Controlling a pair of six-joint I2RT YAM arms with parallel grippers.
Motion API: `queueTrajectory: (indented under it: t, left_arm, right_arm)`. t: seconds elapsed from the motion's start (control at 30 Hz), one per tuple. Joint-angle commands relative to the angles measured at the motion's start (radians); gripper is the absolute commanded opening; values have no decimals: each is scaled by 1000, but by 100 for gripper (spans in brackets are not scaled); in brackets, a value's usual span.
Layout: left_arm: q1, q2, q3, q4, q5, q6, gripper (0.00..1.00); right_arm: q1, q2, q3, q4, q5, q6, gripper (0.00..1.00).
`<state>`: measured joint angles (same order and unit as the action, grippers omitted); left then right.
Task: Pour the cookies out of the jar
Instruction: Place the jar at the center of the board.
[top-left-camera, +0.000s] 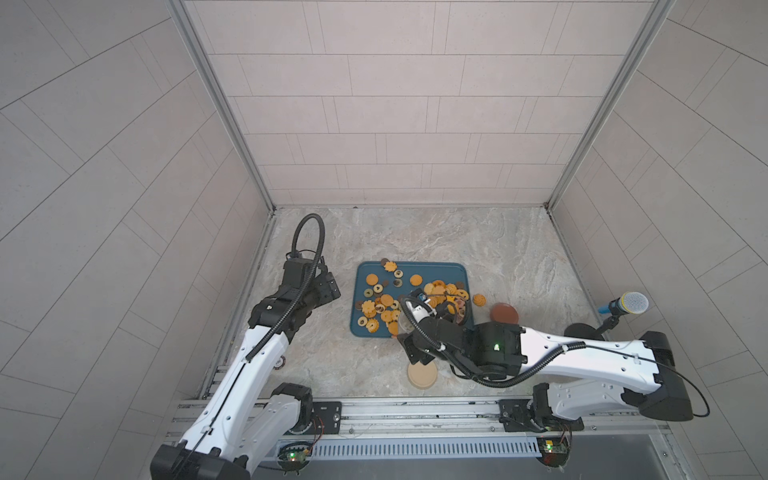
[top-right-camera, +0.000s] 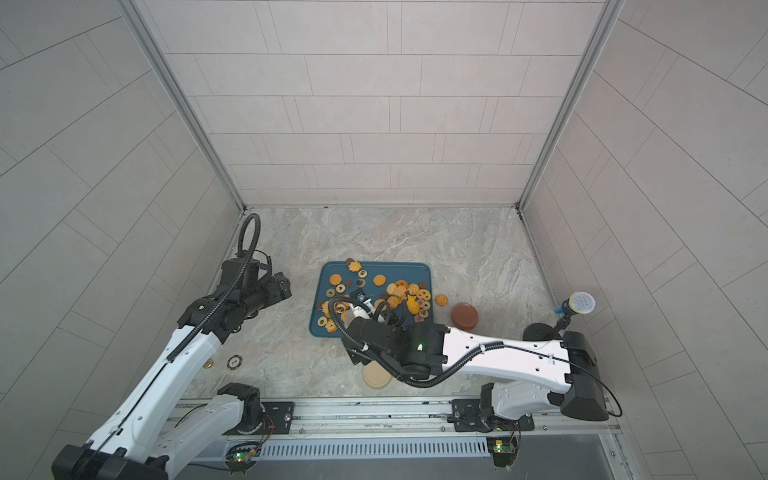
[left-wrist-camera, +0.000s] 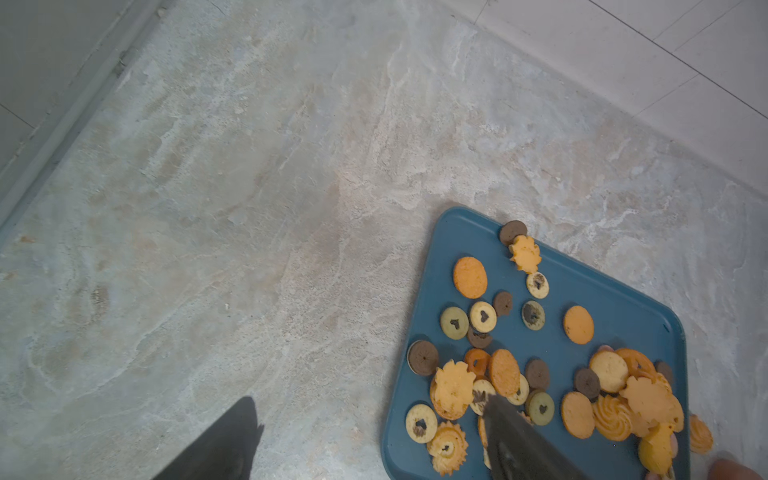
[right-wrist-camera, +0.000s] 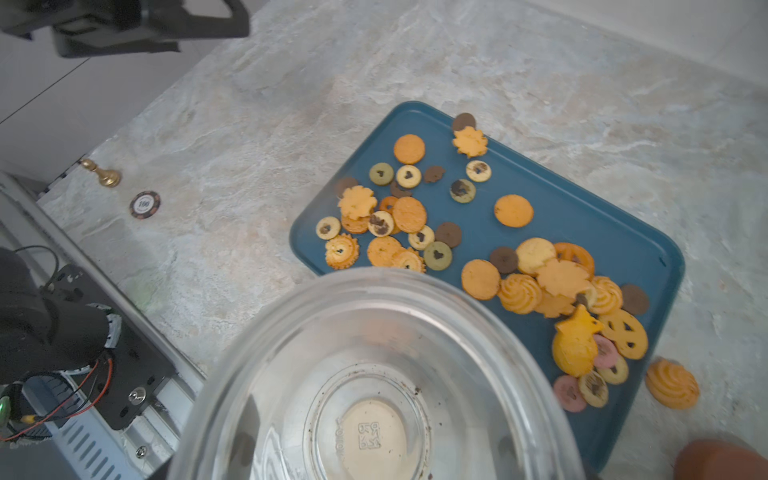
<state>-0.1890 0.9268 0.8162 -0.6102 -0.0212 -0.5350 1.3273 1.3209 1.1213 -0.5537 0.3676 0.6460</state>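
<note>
Pour looks done to me. Blue tray (right-wrist-camera: 602, 216), centre-right in the right wrist view, has nearly all the cookies (right-wrist-camera: 561, 278). Jar (right-wrist-camera: 374, 332) fills the lower middle, only crumbs inside. I reckon the right gripper (top-left-camera: 434, 311) is clamped on it, though its pads are hidden. The mouth seems to face the camera, long axis along the line of sight. Left gripper (left-wrist-camera: 370, 398) has its fingers apart, empty. One swirl cookie (right-wrist-camera: 672, 388) sits off the tray, lower right. Next I'd park the jar clear of the cookies.
</note>
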Motion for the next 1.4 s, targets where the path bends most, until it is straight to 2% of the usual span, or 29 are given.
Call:
queueTrajectory:
  t: [0.0,0.23,0.4,0.6,0.77,0.87,0.9,0.97,1.0,1.03,1.37]
  left_arm:
    - [7,-12,-54,39,29,-2,87]
    - [9,-69,-89,53,-36,-4,87]
    - [14,-69,-80,19,-113,-23,88]
    - [16,-74,-87,28,-103,-34,88]
    - [15,-63,-89,35,-93,-34,88]
    - [16,-57,-87,36,-86,-34,88]
    - [18,-56,-87,38,-80,-34,88]
    - [16,-55,-90,39,-73,-37,88]
    - [18,-54,-90,40,-70,-40,88]
    - [16,-52,-90,41,-70,-39,87]
    - [16,-61,-91,37,-64,-33,87]
  right_arm:
    - [15,78,-3,161,28,-43,0]
    - [18,283,18,329,-68,-118,0]
    - [20,431,71,353,-111,-159,0]
    - [25,467,52,440,-127,-187,0]
    - [25,526,93,442,-148,-197,0]
    - [25,547,114,410,-160,-183,24]
    - [24,542,107,409,-162,-179,36]
    - [25,519,85,409,-154,-165,74]
    - [25,503,73,410,-145,-161,90]
    - [25,490,65,411,-138,-161,99]
    - [27,334,110,264,-23,-169,100]
